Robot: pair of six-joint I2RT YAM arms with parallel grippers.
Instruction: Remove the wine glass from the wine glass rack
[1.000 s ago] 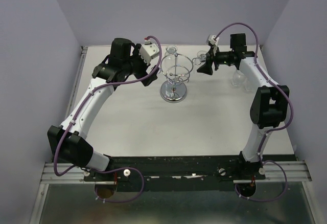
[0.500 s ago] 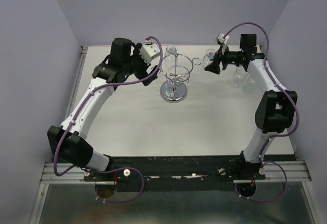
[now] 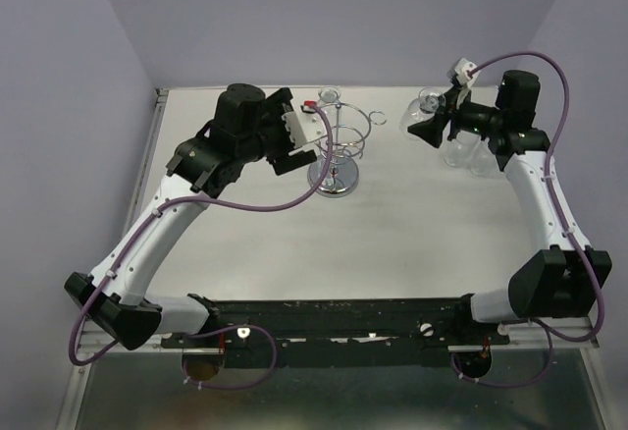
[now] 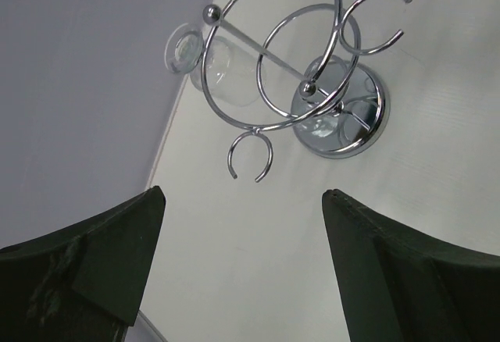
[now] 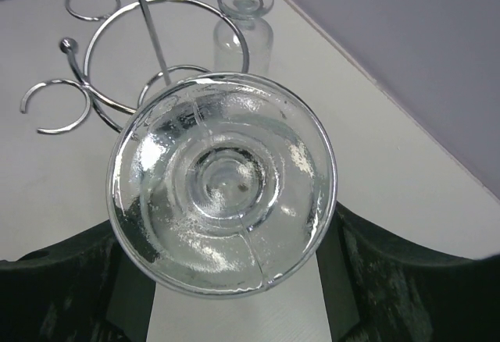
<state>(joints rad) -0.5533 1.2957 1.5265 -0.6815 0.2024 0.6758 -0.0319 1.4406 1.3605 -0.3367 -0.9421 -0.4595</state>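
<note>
The chrome wine glass rack (image 3: pixel 336 175) stands at the back middle of the table; it also shows in the left wrist view (image 4: pixel 337 115) and the right wrist view (image 5: pixel 148 41). One wine glass (image 3: pixel 331 99) hangs on its far side, also seen from the left wrist (image 4: pixel 215 69) and from the right wrist (image 5: pixel 244 30). My right gripper (image 3: pixel 428 130) is shut on another wine glass (image 3: pixel 420 110), held in the air to the right of the rack; its round foot (image 5: pixel 223 182) fills the right wrist view. My left gripper (image 3: pixel 292 155) is open and empty just left of the rack (image 4: pixel 242 201).
Two more clear glasses (image 3: pixel 456 150) stand on the table at the back right, below my right forearm. The lavender walls close in the back and both sides. The table's left edge (image 3: pixel 152 145) has a metal rim.
My right gripper has moved right and away from the rack with the wine glass in it. My left gripper has risen a little and turned.
</note>
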